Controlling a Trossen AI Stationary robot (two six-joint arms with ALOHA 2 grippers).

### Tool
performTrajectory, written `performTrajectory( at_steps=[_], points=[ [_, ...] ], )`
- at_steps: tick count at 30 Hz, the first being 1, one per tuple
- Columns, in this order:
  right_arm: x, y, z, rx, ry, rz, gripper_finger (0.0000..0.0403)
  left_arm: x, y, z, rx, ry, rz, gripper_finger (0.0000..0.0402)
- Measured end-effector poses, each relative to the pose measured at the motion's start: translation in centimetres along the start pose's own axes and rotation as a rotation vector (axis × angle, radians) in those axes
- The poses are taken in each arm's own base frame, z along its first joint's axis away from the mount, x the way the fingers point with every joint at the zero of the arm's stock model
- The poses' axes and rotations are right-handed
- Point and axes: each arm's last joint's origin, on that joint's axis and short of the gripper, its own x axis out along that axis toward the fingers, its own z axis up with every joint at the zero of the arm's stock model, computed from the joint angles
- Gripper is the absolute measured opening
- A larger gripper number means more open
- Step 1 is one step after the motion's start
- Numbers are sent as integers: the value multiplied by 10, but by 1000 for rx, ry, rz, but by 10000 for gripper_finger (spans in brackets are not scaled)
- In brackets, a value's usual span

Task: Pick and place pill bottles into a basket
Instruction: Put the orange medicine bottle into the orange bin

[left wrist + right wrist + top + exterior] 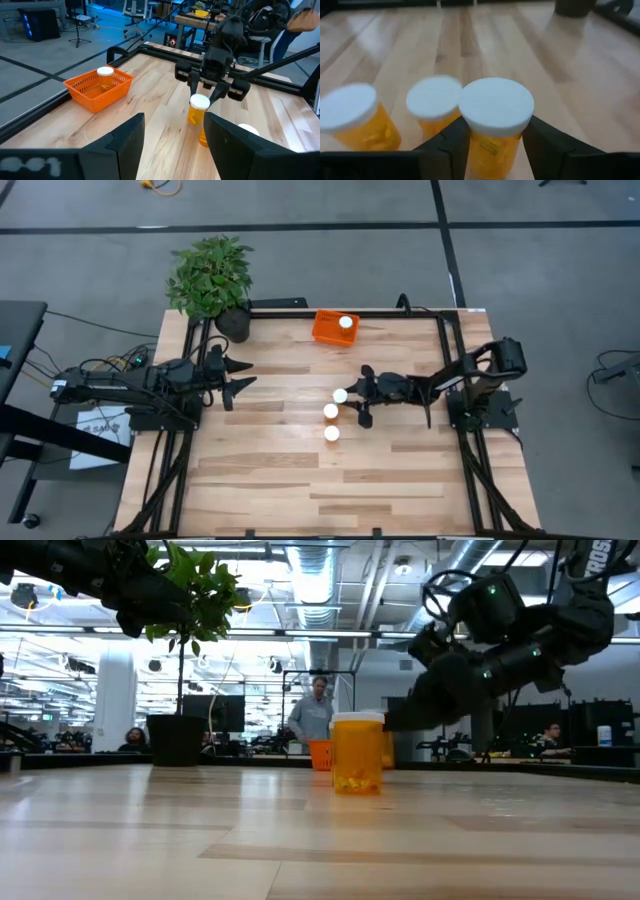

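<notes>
Three pill bottles, amber with white caps, are mid-table (341,395), (331,411) two standing upright and one held up. A fourth (346,322) stands in the orange basket (328,333) at the far edge. My right gripper (362,396) is closed on the bottle nearest the basket (496,107). Its fingers (454,142) stand on either side of that bottle, and they grip it. My left gripper (240,380) is open and empty over the table's left side.
A potted plant (212,278) in a black pot stands at the far left corner, left of the basket. Black frame rails (452,340) run along the table's edges. People show in the room beyond the table (315,710).
</notes>
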Motion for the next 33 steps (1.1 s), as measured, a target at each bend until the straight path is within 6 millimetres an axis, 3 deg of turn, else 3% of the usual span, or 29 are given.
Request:
performTrajectory(
  at_steps=[10,19,22,26,33],
  points=[
    [-23,-30,41,-62,-107,-131,143,0,0,0,0,0,0,194],
    [-33,-79,104,-150,-170,-273,142,0,0,0,1,3,0,194],
    [-30,-100,116,-136,-177,-268,146,0,0,0,1,3,1,194],
    [-20,-127,115,-81,-155,-273,144,0,0,-1,3,8,1,194],
    [1,-165,85,55,-109,-322,149,0,0,-1,2,8,0,194]
  ],
)
